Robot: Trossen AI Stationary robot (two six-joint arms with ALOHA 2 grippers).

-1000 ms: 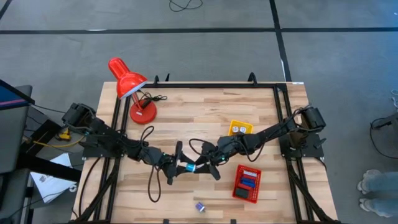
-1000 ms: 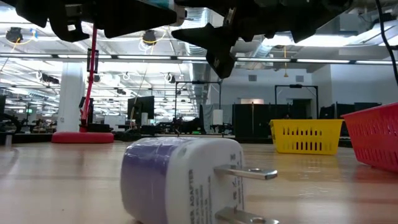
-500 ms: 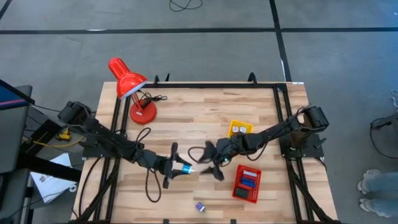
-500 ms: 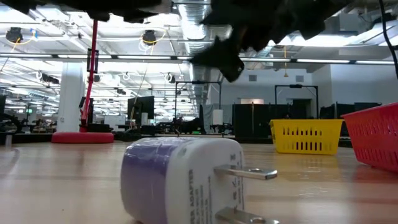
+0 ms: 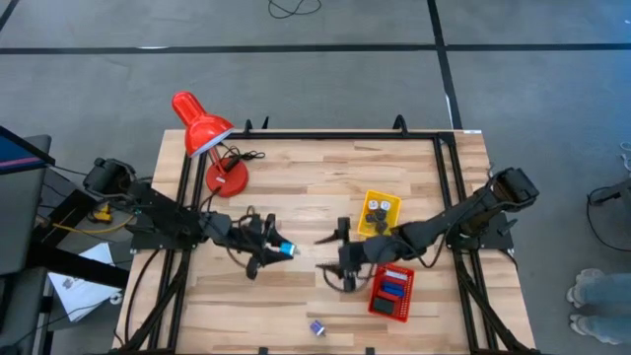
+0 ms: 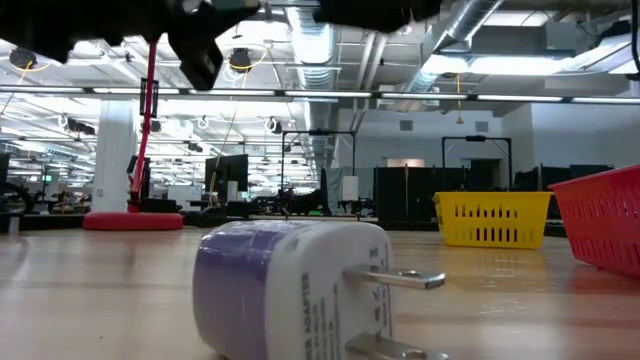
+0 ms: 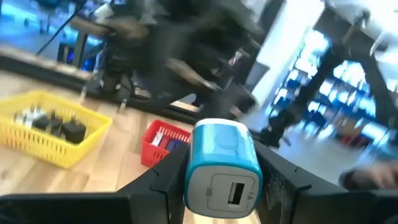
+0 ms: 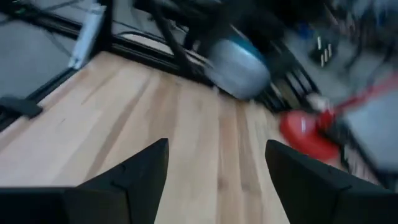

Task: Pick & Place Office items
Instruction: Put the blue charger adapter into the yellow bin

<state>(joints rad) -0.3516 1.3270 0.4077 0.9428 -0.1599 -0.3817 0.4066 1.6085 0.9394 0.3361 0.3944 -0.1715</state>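
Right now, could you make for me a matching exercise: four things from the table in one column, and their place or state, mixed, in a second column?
Things:
1. light-blue charger
2. purple-and-white plug adapter
3. yellow tray
4. red desk lamp

Places or states:
A. lying alone near the table's front edge
B. standing at the far left corner of the table
C. held in the left tool
D. holding small dark pieces, beside the red mesh basket

Pairs: 1-C, 2-A, 3-D, 4-B
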